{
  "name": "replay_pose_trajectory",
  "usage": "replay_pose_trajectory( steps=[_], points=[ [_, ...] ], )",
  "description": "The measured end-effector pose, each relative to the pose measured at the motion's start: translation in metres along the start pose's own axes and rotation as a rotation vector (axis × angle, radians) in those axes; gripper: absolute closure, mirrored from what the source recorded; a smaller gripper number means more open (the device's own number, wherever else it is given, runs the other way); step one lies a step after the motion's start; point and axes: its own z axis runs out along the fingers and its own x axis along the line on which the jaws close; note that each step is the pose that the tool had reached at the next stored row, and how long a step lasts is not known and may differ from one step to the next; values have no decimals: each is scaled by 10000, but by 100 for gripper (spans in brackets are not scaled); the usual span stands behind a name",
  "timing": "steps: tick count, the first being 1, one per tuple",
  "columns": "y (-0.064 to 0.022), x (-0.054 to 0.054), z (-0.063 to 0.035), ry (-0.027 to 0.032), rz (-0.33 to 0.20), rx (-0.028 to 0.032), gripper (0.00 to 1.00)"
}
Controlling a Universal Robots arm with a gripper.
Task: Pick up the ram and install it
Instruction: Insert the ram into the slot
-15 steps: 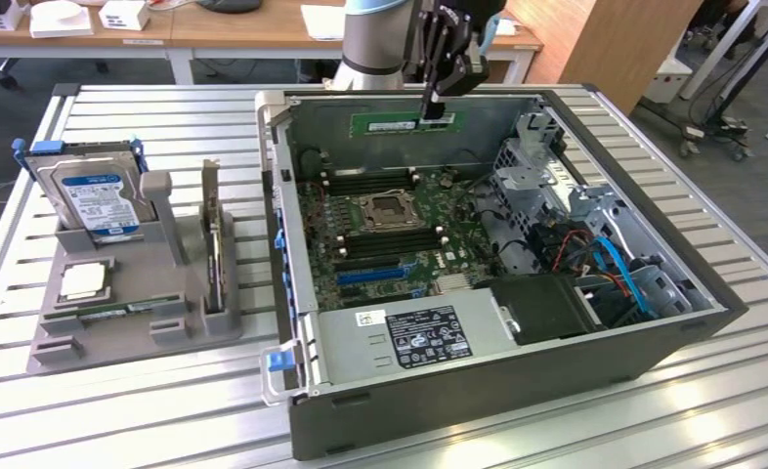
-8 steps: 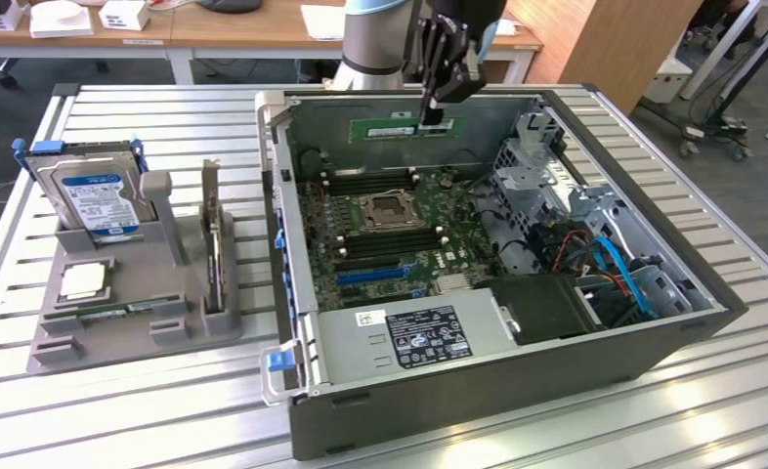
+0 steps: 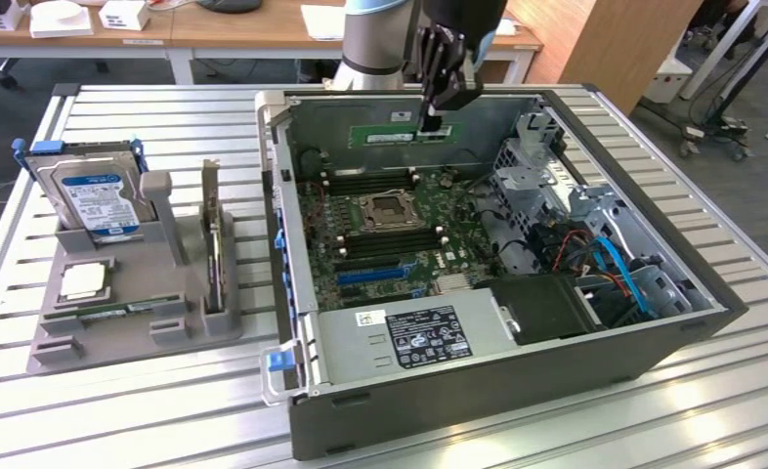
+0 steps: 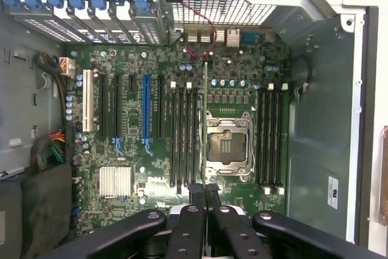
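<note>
Black two-finger gripper (image 3: 433, 119) is clamped on the long thin green circuit-board ram (image 3: 404, 134), suspended above the open grey metal computer case (image 3: 489, 391). In the exterior view, the ram hangs at 12 o'clock from the silver processor socket (image 3: 391, 208).

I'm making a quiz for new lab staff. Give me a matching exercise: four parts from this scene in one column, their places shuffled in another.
Parts: 1 ram; 2 hard drive; 3 processor socket; 4 expansion card.
Places: A grey rack, side nearest the case; B on the motherboard inside the case; C gripped by the end effector above the open case; D grey rack, exterior view's left end.
Pairs: 1-C, 2-D, 3-B, 4-A.
</note>
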Motion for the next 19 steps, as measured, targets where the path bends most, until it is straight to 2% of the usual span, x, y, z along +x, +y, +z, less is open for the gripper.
replay_pose_trajectory(
  steps=[19],
  points=[
    [-8, 3, 227, -9, 293, 67, 88]
  ],
)
